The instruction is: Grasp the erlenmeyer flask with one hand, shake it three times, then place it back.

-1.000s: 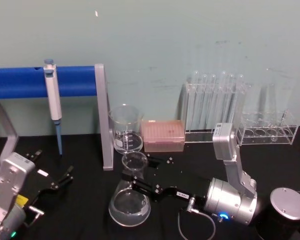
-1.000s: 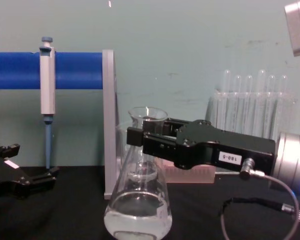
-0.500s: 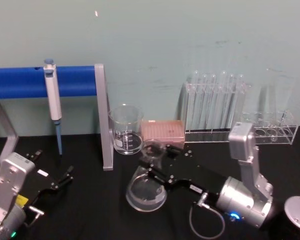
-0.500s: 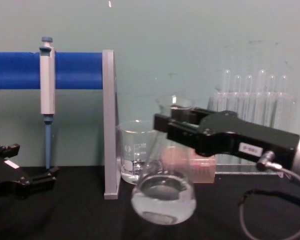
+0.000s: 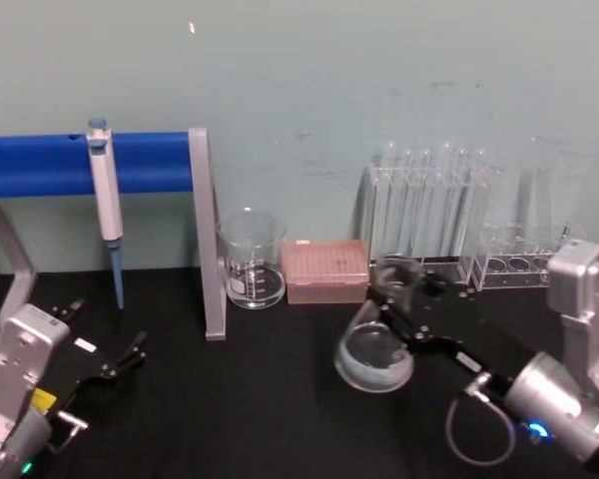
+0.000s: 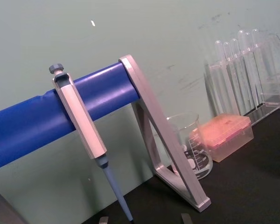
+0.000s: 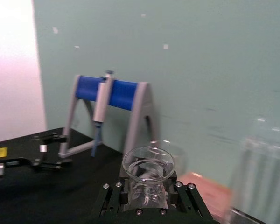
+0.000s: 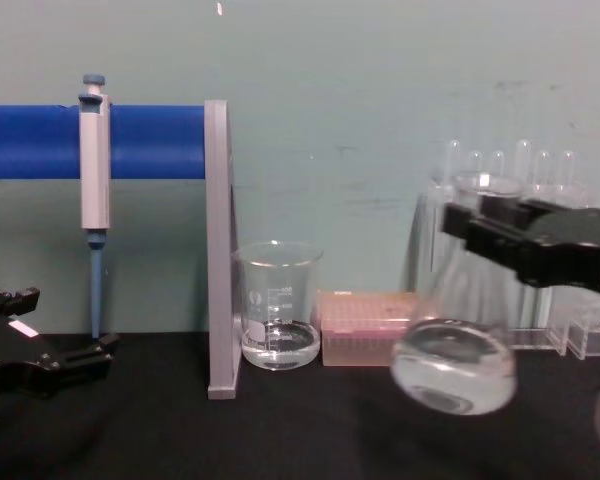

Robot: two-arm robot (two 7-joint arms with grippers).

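Observation:
The erlenmeyer flask [image 5: 375, 356] is clear glass with a little clear liquid in its wide base. It hangs tilted above the black table, in front of the test tubes. My right gripper [image 5: 403, 297] is shut on its narrow neck. In the chest view the flask [image 8: 455, 366] floats off the tabletop and the right gripper [image 8: 472, 226] reaches in from the right edge. In the right wrist view the flask's rim [image 7: 147, 163] sits between the black fingers [image 7: 113, 199]. My left gripper [image 5: 105, 339] rests open at the near left, far from the flask.
A glass beaker [image 5: 251, 259] and a pink tip box [image 5: 325, 269] stand at the back centre. Test tube racks [image 5: 434, 215] line the back right. A blue bar on a grey frame [image 5: 206, 244] holds a pipette [image 5: 105, 198] at the left.
The right gripper has swung the flask to the right, from beside the grey frame to in front of the test tube rack, and the flask is now tilted. The left arm has not moved.

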